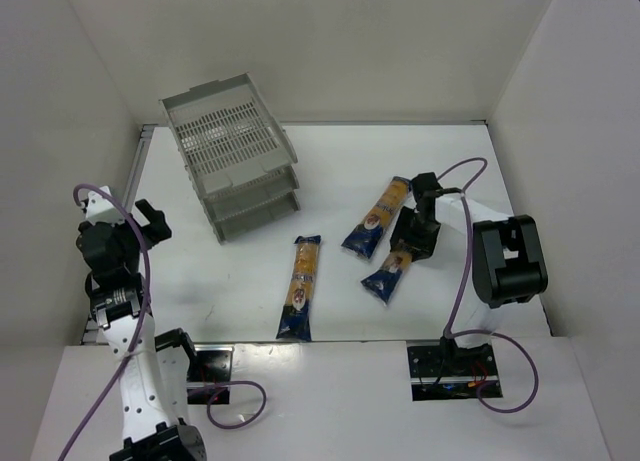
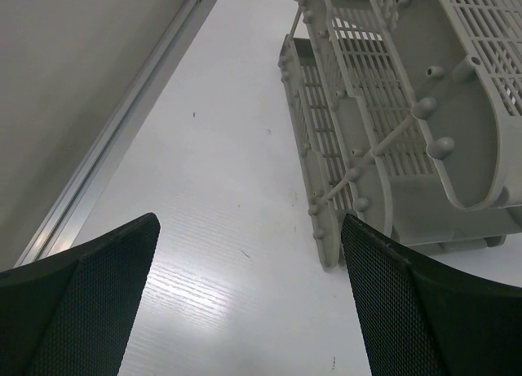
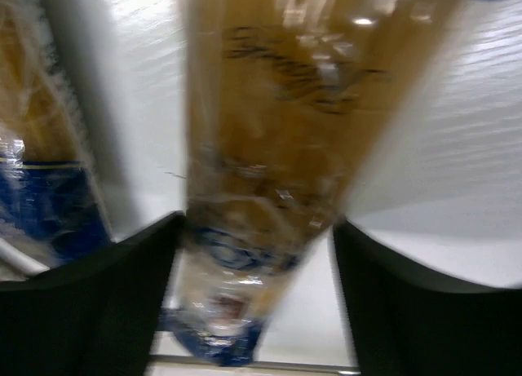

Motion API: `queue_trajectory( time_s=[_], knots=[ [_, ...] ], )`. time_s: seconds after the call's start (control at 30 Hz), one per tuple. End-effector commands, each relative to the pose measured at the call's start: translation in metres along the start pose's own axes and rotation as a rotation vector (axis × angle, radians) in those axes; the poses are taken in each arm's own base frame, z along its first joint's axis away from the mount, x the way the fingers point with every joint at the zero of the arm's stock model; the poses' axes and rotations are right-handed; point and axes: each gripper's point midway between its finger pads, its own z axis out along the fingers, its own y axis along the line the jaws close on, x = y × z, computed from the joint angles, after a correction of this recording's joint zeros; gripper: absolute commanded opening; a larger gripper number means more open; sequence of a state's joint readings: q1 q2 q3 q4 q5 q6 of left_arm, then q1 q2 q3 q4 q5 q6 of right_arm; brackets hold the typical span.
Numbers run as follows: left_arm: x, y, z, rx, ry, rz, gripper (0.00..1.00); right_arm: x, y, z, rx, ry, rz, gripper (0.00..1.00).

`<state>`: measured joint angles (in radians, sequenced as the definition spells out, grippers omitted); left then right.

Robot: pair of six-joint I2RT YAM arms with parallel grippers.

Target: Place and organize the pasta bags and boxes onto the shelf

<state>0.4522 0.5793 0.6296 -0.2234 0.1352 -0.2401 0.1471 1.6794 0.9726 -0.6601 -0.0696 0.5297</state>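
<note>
Three long bags of yellow-orange pasta with dark blue ends lie on the white table. One bag (image 1: 302,287) lies near the front middle, another (image 1: 378,217) further right and back. My right gripper (image 1: 408,249) hangs over the third bag (image 1: 388,277). In the right wrist view, which is blurred, this bag (image 3: 269,148) runs between the fingers of my right gripper (image 3: 257,229), whose jaws stand open close around it; a neighbouring bag (image 3: 41,188) shows at the left. The grey three-tier shelf (image 1: 235,146) stands at the back left. My left gripper (image 1: 150,221) is open and empty, its view showing the shelf (image 2: 391,107) ahead.
White walls close the table in at the left, back and right. An aluminium rail (image 2: 122,131) runs along the left edge. The right arm's black body (image 1: 510,261) stands at the right, with a purple cable looping over it.
</note>
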Motion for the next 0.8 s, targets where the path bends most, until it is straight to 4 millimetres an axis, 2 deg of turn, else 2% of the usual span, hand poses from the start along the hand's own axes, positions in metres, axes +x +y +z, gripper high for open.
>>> queue_trajectory(
  time_s=[0.0, 0.07, 0.1, 0.17, 0.2, 0.27, 0.33, 0.37, 0.4, 0.43, 0.47, 0.53, 0.67, 0.7, 0.77],
  knots=[
    [-0.009, 0.003, 0.003, -0.003, -0.038, -0.010, 0.99, 0.016, -0.008, 0.023, 0.042, 0.059, 0.003, 0.64],
    [-0.012, 0.005, 0.003, -0.012, -0.049, -0.010, 0.99, 0.017, -0.010, 0.026, 0.048, 0.068, 0.004, 0.51],
    [-0.013, 0.008, 0.003, -0.022, -0.051, -0.013, 0.99, 0.020, -0.013, 0.027, 0.061, 0.072, 0.004, 0.38],
    [-0.008, 0.009, 0.004, -0.023, -0.042, -0.014, 0.99, 0.016, -0.015, 0.030, 0.071, 0.055, -0.010, 0.20],
    [-0.011, 0.011, 0.004, -0.031, -0.053, -0.015, 0.99, 0.008, -0.013, 0.028, 0.070, 0.034, -0.025, 0.01],
    [-0.011, 0.011, 0.004, -0.031, -0.053, -0.015, 0.99, -0.002, -0.008, 0.026, 0.053, 0.008, -0.052, 0.00],
    [-0.011, 0.011, 0.004, -0.031, -0.053, -0.015, 0.99, -0.031, 0.007, 0.013, 0.013, -0.090, -0.112, 0.00],
    [-0.013, 0.011, 0.004, -0.029, -0.062, -0.013, 0.99, -0.057, 0.016, -0.002, 0.002, -0.183, -0.155, 0.00],
    [-0.013, 0.011, 0.004, -0.029, -0.062, -0.013, 0.99, -0.071, 0.022, -0.011, -0.006, -0.231, -0.177, 0.00],
    [-0.016, 0.010, 0.004, -0.027, -0.072, -0.011, 0.99, -0.093, 0.032, -0.028, -0.019, -0.309, -0.195, 0.00],
    [-0.016, 0.010, 0.004, -0.027, -0.072, -0.011, 0.99, -0.102, 0.038, -0.038, -0.034, -0.343, -0.208, 0.00],
    [-0.021, 0.008, 0.005, -0.013, -0.092, -0.006, 0.99, -0.129, 0.056, -0.078, -0.085, -0.470, -0.265, 0.00],
    [-0.024, 0.003, 0.004, 0.011, -0.111, -0.011, 0.99, -0.148, 0.064, -0.116, -0.098, -0.579, -0.314, 0.00],
    [-0.026, 0.000, 0.005, 0.023, -0.119, -0.007, 0.99, -0.149, 0.068, -0.129, -0.121, -0.611, -0.341, 0.00],
    [-0.026, -0.002, 0.006, 0.033, -0.128, -0.003, 0.99, -0.149, 0.074, -0.141, -0.153, -0.633, -0.357, 0.00]
  ],
)
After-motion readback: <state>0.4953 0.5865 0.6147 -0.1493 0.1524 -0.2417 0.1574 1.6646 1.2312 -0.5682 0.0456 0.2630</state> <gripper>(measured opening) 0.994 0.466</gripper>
